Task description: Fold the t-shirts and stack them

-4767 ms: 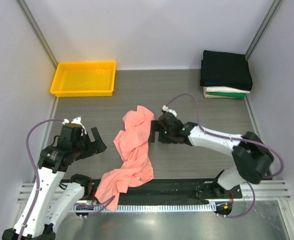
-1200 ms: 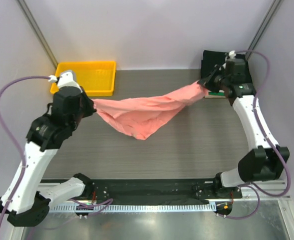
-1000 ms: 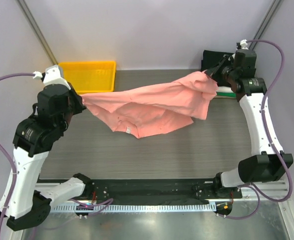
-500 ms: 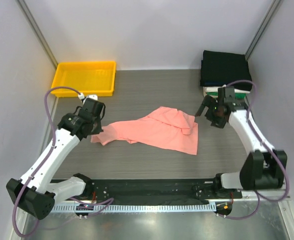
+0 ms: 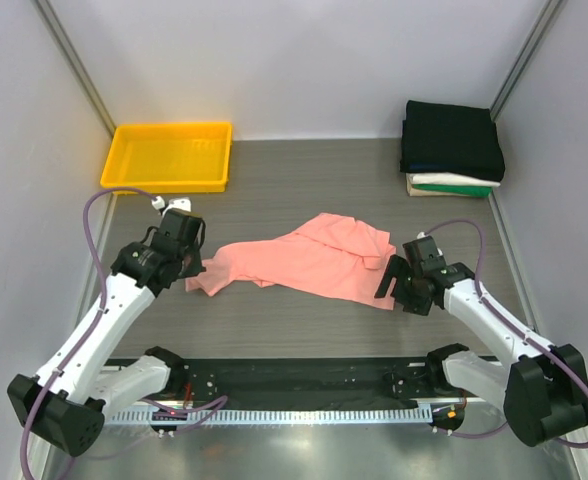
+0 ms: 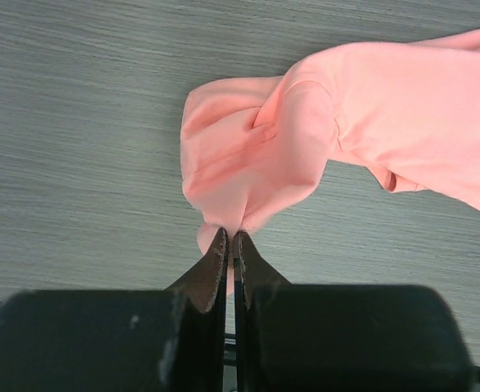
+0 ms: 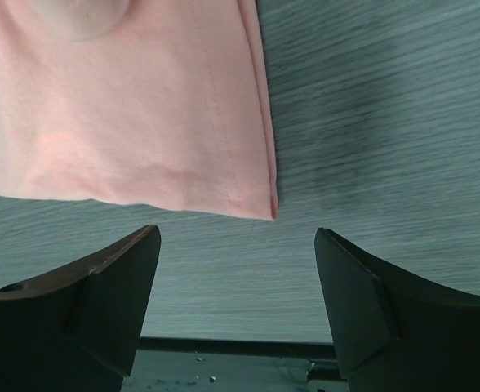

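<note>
One salmon-pink t-shirt point(image 5: 309, 262) lies rumpled at the middle of the table point(image 5: 304, 190). Left gripper point(image 6: 228, 245), at the shirt's left end, has its fingers pinched together on a bunched fold of cloth. Right gripper point(image 7: 236, 235) hangs at the shirt's lower right corner, fingers wide apart, holding nothing. Folded shirts point(image 5: 452, 148) sit stacked at the upper right, a yellow tray point(image 5: 169, 155) at the upper left

From your loose t-shirt point(image 5: 309, 262), the tray point(image 5: 164, 184) sits behind and left and the folded stack point(image 5: 452, 140) behind and right. The left gripper point(image 5: 196, 269) is at its left end, the right gripper point(image 5: 392, 283) beside its near-right corner.
</note>
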Action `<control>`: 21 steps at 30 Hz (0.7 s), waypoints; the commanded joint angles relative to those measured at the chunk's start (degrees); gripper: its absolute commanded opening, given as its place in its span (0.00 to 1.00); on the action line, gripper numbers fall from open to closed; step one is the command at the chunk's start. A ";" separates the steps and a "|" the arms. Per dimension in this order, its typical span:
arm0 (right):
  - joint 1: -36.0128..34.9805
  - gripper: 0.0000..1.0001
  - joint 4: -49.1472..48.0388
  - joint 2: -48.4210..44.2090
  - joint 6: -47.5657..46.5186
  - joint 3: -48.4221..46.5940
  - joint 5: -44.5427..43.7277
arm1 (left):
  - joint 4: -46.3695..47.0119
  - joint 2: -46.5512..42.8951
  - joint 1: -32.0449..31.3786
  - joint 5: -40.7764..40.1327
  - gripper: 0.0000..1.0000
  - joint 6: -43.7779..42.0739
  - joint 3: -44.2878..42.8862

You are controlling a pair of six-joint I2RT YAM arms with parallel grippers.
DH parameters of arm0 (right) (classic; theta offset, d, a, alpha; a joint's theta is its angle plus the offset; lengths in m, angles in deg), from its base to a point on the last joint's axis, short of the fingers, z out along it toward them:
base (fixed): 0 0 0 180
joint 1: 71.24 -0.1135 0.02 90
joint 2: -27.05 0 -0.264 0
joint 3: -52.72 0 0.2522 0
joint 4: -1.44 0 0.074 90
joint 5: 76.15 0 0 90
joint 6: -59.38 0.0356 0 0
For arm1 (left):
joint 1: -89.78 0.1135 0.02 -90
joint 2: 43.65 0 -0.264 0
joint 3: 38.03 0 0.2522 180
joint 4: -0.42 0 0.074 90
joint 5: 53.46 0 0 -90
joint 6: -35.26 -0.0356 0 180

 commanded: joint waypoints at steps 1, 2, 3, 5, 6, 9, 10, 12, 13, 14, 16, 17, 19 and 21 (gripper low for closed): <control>-0.89 0.82 -2.51 -0.77 2.74 -0.47 -4.17 | 2.01 -1.62 0.63 0.34 0.00 0.32 0.12; -0.98 0.82 -2.77 0.19 2.83 -0.12 -4.18 | 1.92 -1.88 0.80 0.43 0.00 0.32 -0.05; -0.98 0.81 -3.91 0.54 2.92 0.23 -4.00 | 1.74 -2.05 0.80 0.43 0.00 0.23 -0.23; -0.98 0.78 -5.23 1.77 3.09 1.46 -3.91 | 1.74 -2.23 0.98 0.61 0.00 0.23 -0.32; -0.89 0.72 -6.72 2.91 3.18 2.25 -3.48 | 1.74 -2.41 0.98 0.61 0.00 0.23 -0.32; -0.98 0.62 -9.35 4.32 3.27 3.39 -2.42 | 1.57 -2.41 1.07 0.78 0.00 0.23 -0.49; -1.06 0.61 -9.71 4.76 3.44 3.57 -2.33 | 1.48 -2.41 1.07 0.78 0.00 0.23 -0.58; -1.15 0.52 -10.33 4.86 3.36 3.75 -2.42 | 1.48 -2.58 1.07 0.78 0.00 0.32 -0.58; -1.24 0.49 -10.42 4.59 3.36 3.75 -0.51 | 1.56 -2.58 1.07 0.78 0.00 0.41 -0.58; -1.33 0.44 -10.42 4.33 3.36 3.66 -0.14 | 1.65 -2.76 1.07 0.70 0.00 0.58 -0.41; -1.50 0.29 -10.86 4.15 3.36 3.57 0.30 | 1.92 -2.67 1.16 0.78 0.00 0.76 -0.23; -1.59 0.24 -11.12 3.98 3.36 3.49 0.91 | 2.09 -2.76 1.16 0.78 0.00 0.85 -0.05; -1.68 0.13 -11.83 3.71 3.44 3.31 1.71 | 2.44 -2.59 1.16 0.78 0.00 0.94 -0.14; -1.77 0.03 -12.27 3.10 3.62 2.79 2.76 | 2.44 -2.41 1.16 1.04 0.00 0.94 -0.66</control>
